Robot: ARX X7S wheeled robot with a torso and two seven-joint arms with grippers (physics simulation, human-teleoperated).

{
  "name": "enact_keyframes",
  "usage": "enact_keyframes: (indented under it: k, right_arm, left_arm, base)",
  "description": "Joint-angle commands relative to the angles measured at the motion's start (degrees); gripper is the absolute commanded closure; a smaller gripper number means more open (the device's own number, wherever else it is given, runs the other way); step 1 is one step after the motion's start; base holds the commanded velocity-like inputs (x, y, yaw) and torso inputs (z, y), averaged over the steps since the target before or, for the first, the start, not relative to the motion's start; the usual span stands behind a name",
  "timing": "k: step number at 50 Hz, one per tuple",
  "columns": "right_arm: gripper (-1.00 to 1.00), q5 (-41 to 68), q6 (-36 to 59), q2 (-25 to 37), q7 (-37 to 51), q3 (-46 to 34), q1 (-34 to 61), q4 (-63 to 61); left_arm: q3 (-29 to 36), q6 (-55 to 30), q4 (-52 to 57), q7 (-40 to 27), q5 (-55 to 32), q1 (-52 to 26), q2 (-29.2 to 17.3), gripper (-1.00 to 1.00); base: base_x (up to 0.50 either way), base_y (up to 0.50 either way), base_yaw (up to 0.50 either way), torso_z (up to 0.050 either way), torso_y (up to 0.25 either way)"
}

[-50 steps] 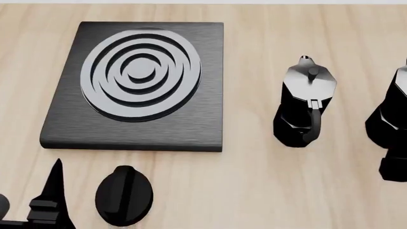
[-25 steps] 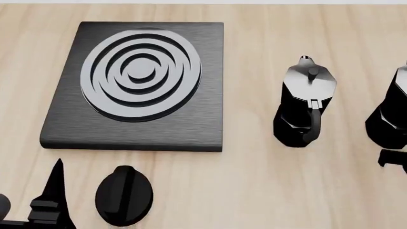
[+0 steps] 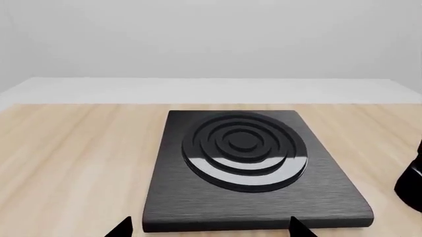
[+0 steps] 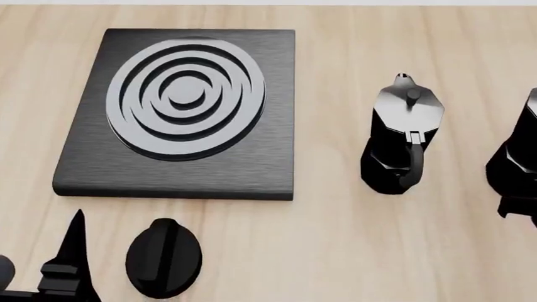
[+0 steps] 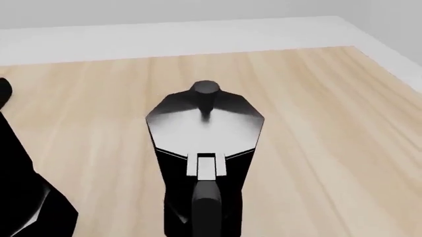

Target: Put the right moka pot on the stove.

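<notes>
On the table (image 4: 336,251) we see our left pincer (image 4: 67,264) low near a round black knob (image 4: 163,257); we cannot tell its spread. Beyond lies the stove (image 4: 180,104), bare. Further right stands one moka pot (image 4: 401,135), then the right moka pot (image 4: 516,157) at the edge, upright, our right pincer (image 4: 519,207) just beside it, spread unclear.
</notes>
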Motion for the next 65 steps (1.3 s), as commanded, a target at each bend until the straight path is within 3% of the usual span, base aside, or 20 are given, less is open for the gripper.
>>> enact_keyframes:
  k: [1, 18, 33, 47, 65]
  right_arm:
    - [1.0, 1.71, 3.28, 1.82, 3.04, 2.43, -2.78, -8.64]
    - [1.0, 8.08, 9.97, 6.49, 8.97, 9.18, -10.87, -24.7]
    - [1.0, 17.97, 19.02, 10.03, 16.85, 20.99, -20.93, -39.42]
    - [1.0, 25.63, 23.96, 10.13, 20.03, 36.93, -32.7, -50.72]
    - [1.0, 34.76, 28.75, 7.92, 22.31, 50.51, -42.01, -63.52]
  left_arm:
    - [0.02, 0.15, -0.02, -0.05, -0.37, -0.01, -0.14, -1.0]
    - [-0.05, 0.28, 0.1, -0.49, -0.81, -0.03, -0.38, -1.0]
    - [0.2, 0.58, 0.24, -0.76, -0.58, 0.0, -0.59, -1.0]
    - [0.56, 1.1, 0.09, -0.64, -0.35, 0.19, -0.74, -1.0]
    - [0.71, 1.52, -0.09, -0.72, -0.43, 0.23, -0.95, -1.0]
  base:
    - [0.0, 0.0, 0.0, 0.0, 0.0]
    - [0.0, 0.0, 0.0, 0.0, 0.0]
    - [0.0, 0.0, 0.0, 0.0, 0.0]
    - [0.0, 0.0, 0.0, 0.0, 0.001]
    - [0.0, 0.0, 0.0, 0.0, 0.001]
